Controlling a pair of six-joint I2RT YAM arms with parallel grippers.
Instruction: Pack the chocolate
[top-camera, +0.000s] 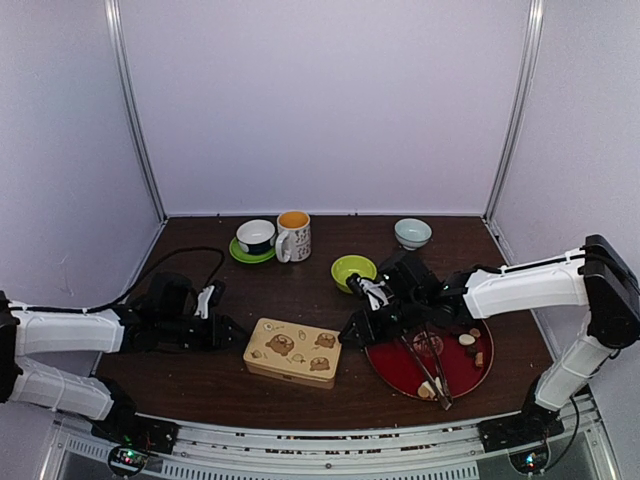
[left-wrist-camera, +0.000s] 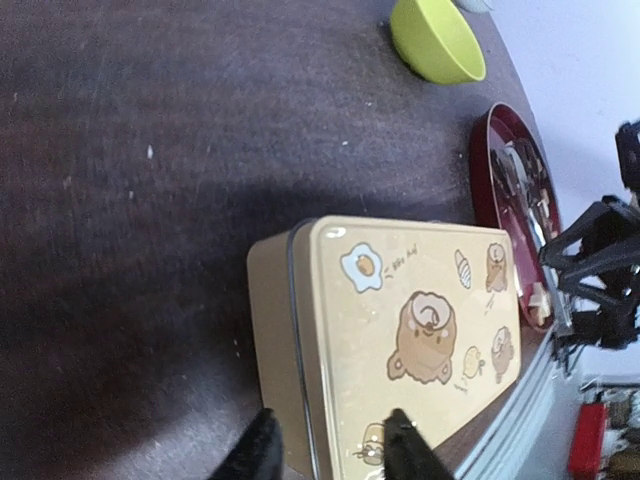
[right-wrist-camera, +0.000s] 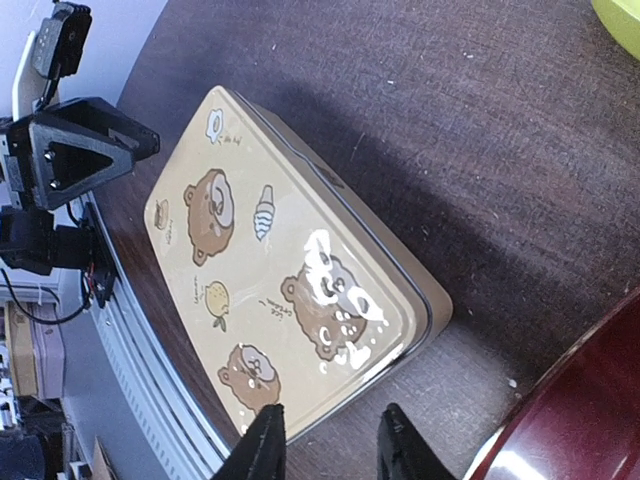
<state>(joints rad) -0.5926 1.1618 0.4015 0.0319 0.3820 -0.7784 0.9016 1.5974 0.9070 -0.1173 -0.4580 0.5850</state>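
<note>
- Glossy, rounded-corner tin (top-camera: 293, 351) on the dark worktop (top-camera: 300, 290), open room on its far side.
- At the tin's ends, left pincer (left-wrist-camera: 330, 432) and right pincer (right-wrist-camera: 332, 418) both spread, empty.

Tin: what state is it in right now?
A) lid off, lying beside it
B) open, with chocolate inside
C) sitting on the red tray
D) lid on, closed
D: both wrist views show the bear-print lid seated on the tin, and the chocolate lies on the tray.
</note>
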